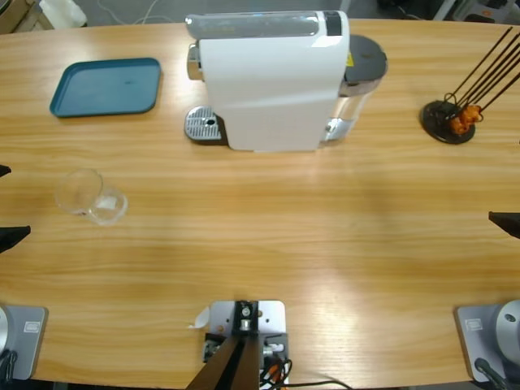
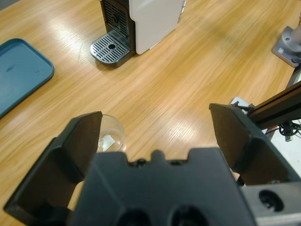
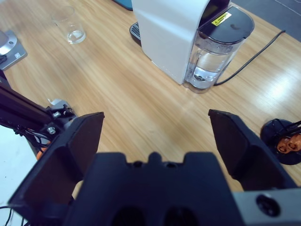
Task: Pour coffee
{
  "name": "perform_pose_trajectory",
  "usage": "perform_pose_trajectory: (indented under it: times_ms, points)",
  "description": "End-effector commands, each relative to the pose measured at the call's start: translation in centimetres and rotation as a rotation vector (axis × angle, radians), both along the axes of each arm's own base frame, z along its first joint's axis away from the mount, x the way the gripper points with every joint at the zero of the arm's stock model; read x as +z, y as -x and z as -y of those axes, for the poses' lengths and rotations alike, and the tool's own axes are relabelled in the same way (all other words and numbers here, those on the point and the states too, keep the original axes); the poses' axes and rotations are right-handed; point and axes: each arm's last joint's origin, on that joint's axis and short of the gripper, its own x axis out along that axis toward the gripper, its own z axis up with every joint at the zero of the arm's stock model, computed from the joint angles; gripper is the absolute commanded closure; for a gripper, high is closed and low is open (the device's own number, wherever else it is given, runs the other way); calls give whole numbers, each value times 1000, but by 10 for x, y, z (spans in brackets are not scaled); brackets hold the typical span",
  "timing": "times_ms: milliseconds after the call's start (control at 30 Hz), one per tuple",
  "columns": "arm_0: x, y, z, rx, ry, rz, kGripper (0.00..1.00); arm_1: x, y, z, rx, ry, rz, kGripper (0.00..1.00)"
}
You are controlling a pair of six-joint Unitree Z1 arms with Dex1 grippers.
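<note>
Closest in, the left gripper [image 2: 155,136] hangs high over the table with its jaws spread wide and nothing between them — and the glass [image 2: 111,139] stands on the wood just beyond its left jaw, so it looks lined up for a grab. The right gripper [image 3: 155,136] is equally wide open and empty, well back from the coffee machine [image 3: 171,33] and its water tank [image 3: 214,56].

The glass [image 1: 89,196] stands upright, mouth up, its long axis vertical, well apart from the machine's drip tray [image 1: 203,126]. Whether there is any coffee in it I can't make out; it looks nearly clear. A blue tray [image 1: 106,86] lies unused at the far left — likely just parked.
</note>
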Motion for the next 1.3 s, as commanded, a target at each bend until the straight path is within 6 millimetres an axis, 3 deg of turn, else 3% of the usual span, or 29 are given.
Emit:
perform_pose_trajectory:
  times_ms: [33, 267, 333, 433, 533, 633, 733, 833, 967, 1100, 1300]
  points:
    - [-10, 3, -3, -7, -14, -2, 0, -9, 4, 4, 4, 4, -2, 0]
    - [-10, 5, -5, 0, -4, 3, 0, -9, 5, 5, 5, 1, 4, 0]
    - [-8, 6, -10, 72, 20, 14, 0, -10, 7, 7, 6, -5, 9, 0]
    - [15, 1, -10, 177, 96, 22, 0, -9, 5, 5, 7, 1, 2, 0]
    - [48, -31, 22, 185, 81, -38, 0, -9, 4, 4, 7, 4, -2, 0]
    - [70, -64, 60, 134, 126, -158, 0, -9, 4, 3, 8, 5, -3, 0]
    - [82, -101, 84, 237, 219, -268, 0, -9, 4, 3, 8, 4, -3, 0]
    - [77, -134, 102, 307, 286, -316, 16, -9, 4, 4, 7, 4, -2, 0]
    - [72, -185, 136, 267, 325, -459, 23, -9, 4, 3, 8, 5, -3, 0]
    - [60, -225, 154, 313, 363, -575, 11, -9, 4, 3, 8, 5, -3, 0]
    - [34, -248, 165, 365, 350, -677, 16, -9, 4, 4, 9, 2, -1, 0]
